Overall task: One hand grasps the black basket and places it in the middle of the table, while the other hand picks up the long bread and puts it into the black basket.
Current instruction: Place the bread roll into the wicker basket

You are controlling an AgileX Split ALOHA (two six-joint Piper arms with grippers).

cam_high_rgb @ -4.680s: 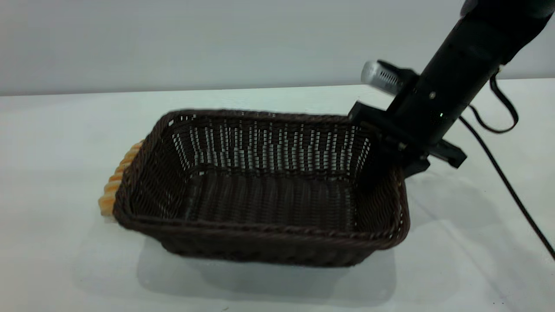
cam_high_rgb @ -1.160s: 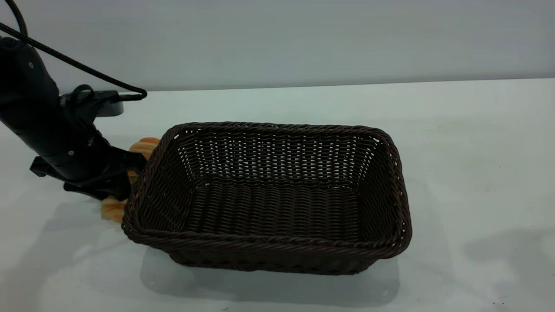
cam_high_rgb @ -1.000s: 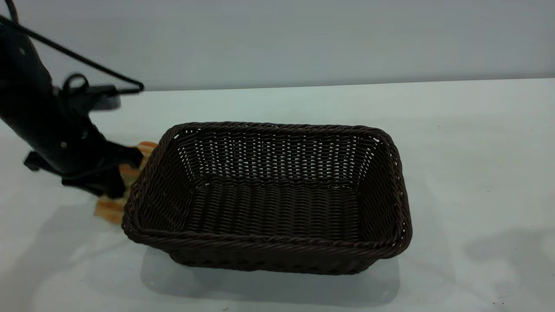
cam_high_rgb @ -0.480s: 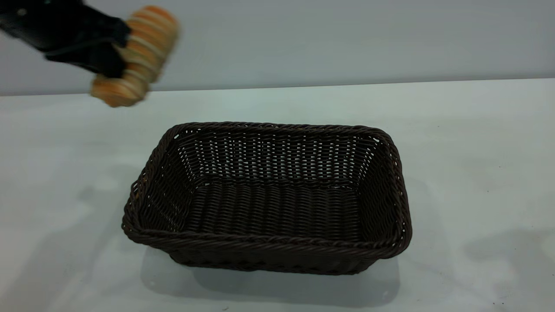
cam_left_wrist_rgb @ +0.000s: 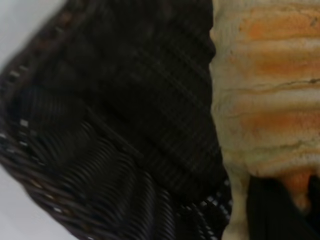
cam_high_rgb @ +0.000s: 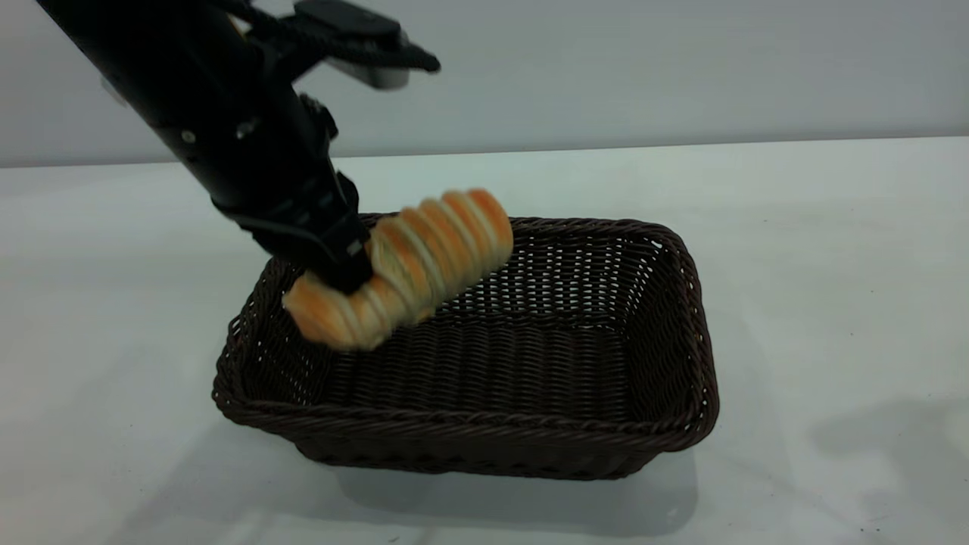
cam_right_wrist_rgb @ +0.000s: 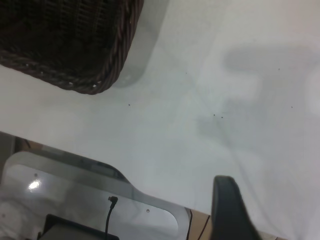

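Your left arm [cam_high_rgb: 219,129] is a matte black, rounded tube with two small silver screws on its side, widening into a blocky black wrist. Near its upper end, a black bracket [cam_high_rgb: 356,34] carries a pale grey camera body. From your right gripper [cam_right_wrist_rgb: 231,210], only one dark, tapering finger shows.

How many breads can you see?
1. The long bread hangs tilted in the left gripper, above the left end of the black basket. No others show.
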